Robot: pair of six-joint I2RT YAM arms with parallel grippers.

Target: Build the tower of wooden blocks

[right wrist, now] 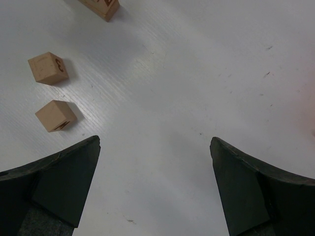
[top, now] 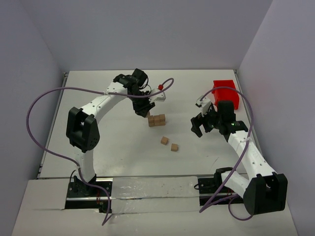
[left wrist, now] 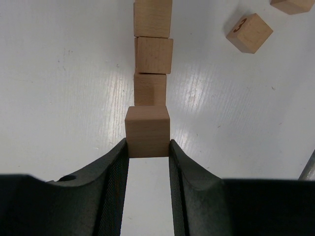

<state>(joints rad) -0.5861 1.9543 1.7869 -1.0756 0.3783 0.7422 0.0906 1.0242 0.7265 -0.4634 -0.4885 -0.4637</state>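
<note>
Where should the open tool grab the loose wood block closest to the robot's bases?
Come straight down with the open right tool and pinch two opposite flat sides of that wood block. It sits flat on the table, apart from the other loose block, so there is probably room on both sides.

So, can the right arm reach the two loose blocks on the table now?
Probably yes: the right pincer stands open and empty, and only bare table lies between it and the loose blocks. The left pincer, shut on another block, is farther off.
</note>
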